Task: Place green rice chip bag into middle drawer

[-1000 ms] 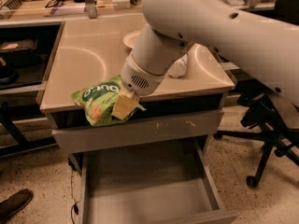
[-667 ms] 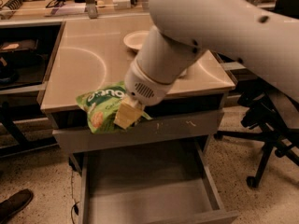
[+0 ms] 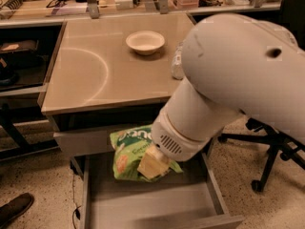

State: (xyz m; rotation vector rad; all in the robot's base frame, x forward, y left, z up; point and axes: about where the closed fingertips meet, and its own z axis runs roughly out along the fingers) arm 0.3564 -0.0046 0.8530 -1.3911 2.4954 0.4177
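The green rice chip bag (image 3: 127,152) hangs in front of the cabinet, over the back part of the open middle drawer (image 3: 143,204). My gripper (image 3: 152,163) is shut on the bag's right side, its pale fingers (image 3: 148,165) pressed into the crinkly film. The big white arm comes down from the upper right and hides the bag's right edge and part of the drawer's back right corner. The drawer's grey floor shows bare in front of the bag.
A white bowl (image 3: 145,42) stands on the beige tabletop (image 3: 95,75). A white patterned bottle (image 3: 177,61) is partly hidden behind the arm. A closed drawer front (image 3: 81,141) sits above the open one. An office chair base (image 3: 267,161) is at right, a shoe (image 3: 14,209) at lower left.
The gripper has carried the bag off the tabletop's front edge and down in front of the cabinet, to above the open drawer. The arm has shifted so the whole bowl shows.
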